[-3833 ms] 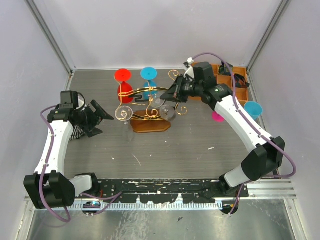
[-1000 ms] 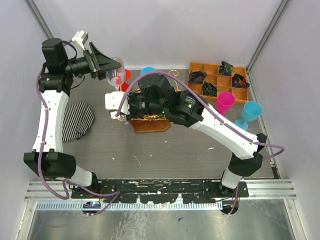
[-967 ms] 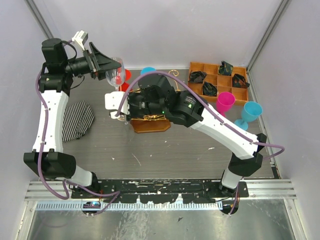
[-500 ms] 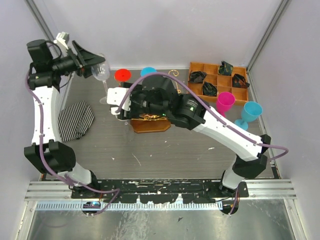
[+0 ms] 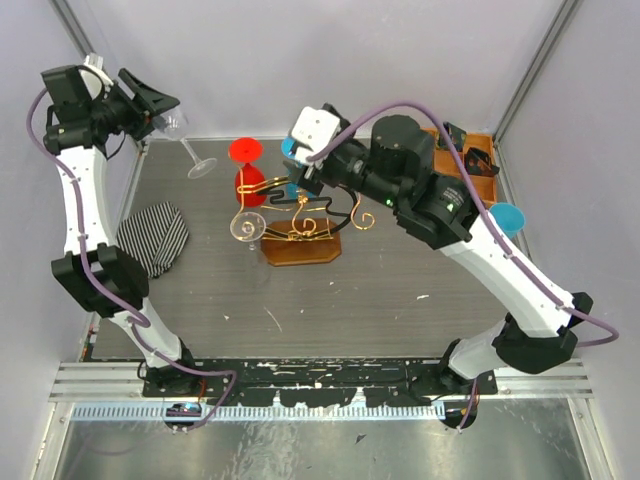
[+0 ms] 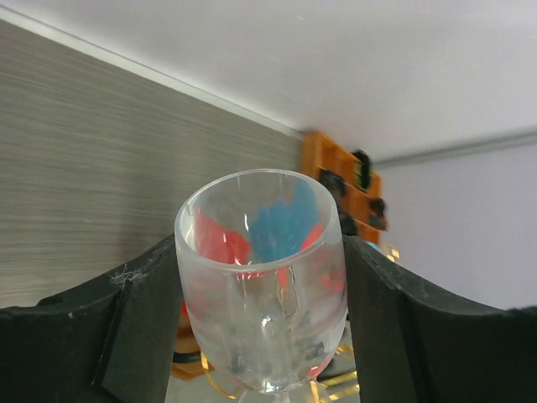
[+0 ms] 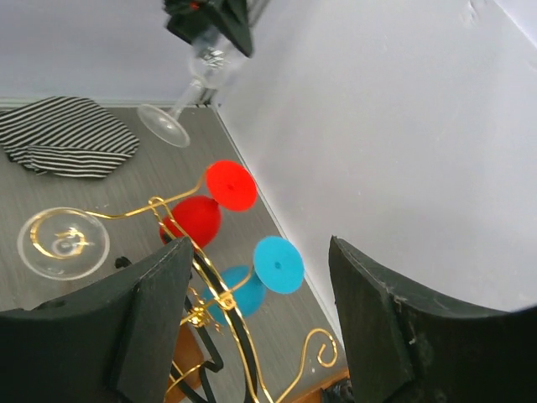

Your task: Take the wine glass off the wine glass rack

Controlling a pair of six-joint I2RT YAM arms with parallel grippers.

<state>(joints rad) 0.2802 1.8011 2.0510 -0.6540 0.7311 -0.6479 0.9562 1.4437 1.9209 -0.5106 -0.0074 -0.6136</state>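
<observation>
Raised leftward, wine glass (image 5: 177,123) sits clamped in left fingers (image 6: 143,327), stem slanting toward rack (image 5: 300,250); right fingers (image 7: 151,319) gape.

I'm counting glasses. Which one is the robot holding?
The clear wine glass in the left end effector; the red glass and blue glass hang on the rack.

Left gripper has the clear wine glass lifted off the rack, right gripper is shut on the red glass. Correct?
No: the right gripper is open and empty, per the right wrist view. The left gripper does hold the clear wine glass off the wine glass rack.
</observation>
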